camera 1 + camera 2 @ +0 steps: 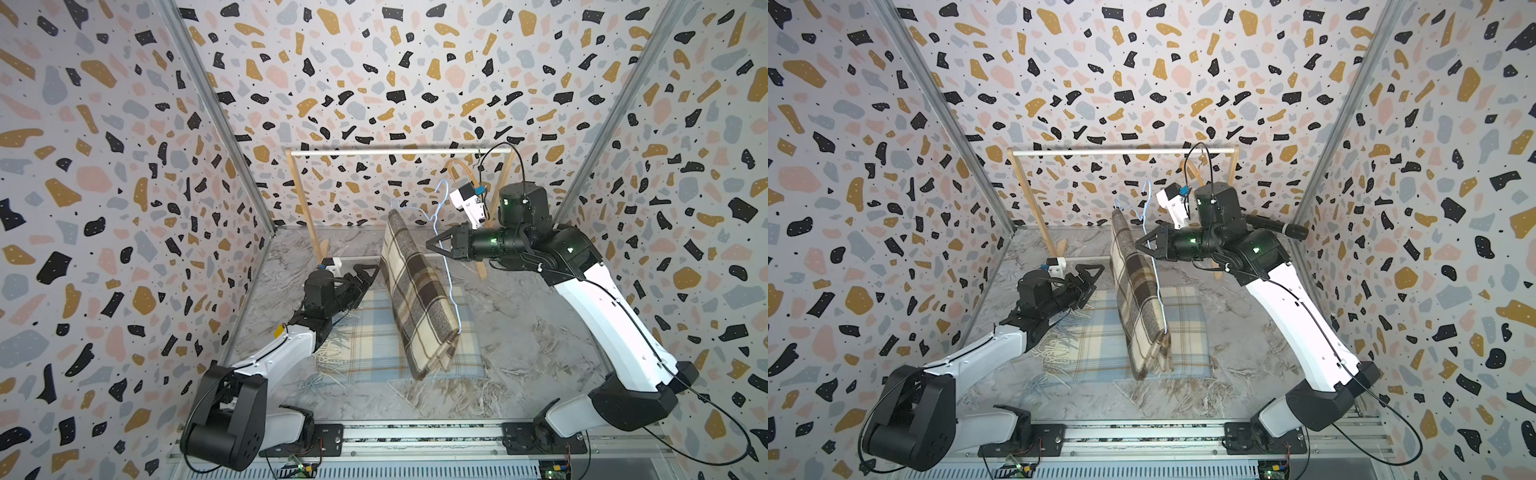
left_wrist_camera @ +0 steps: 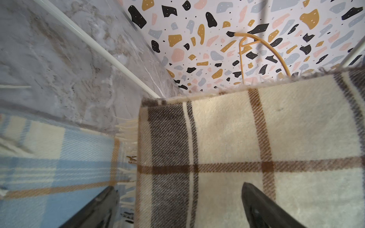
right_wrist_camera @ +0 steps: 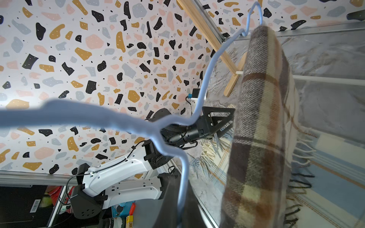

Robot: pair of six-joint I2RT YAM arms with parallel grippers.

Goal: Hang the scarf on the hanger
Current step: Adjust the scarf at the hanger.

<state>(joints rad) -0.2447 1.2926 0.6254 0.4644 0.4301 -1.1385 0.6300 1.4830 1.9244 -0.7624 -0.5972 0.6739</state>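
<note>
Both top views: scarf (image 1: 419, 299) over hanger (image 1: 452, 295), long axis front-to-back — right jaws clamp hanger, left jaws wide.

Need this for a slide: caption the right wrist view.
Plaid scarf draped over the blue hanger, with the left gripper open beside it.

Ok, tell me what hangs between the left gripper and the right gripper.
The brown plaid scarf, draped over the blue hanger held by the right gripper, with the open left gripper beside it, in both top views.
</note>
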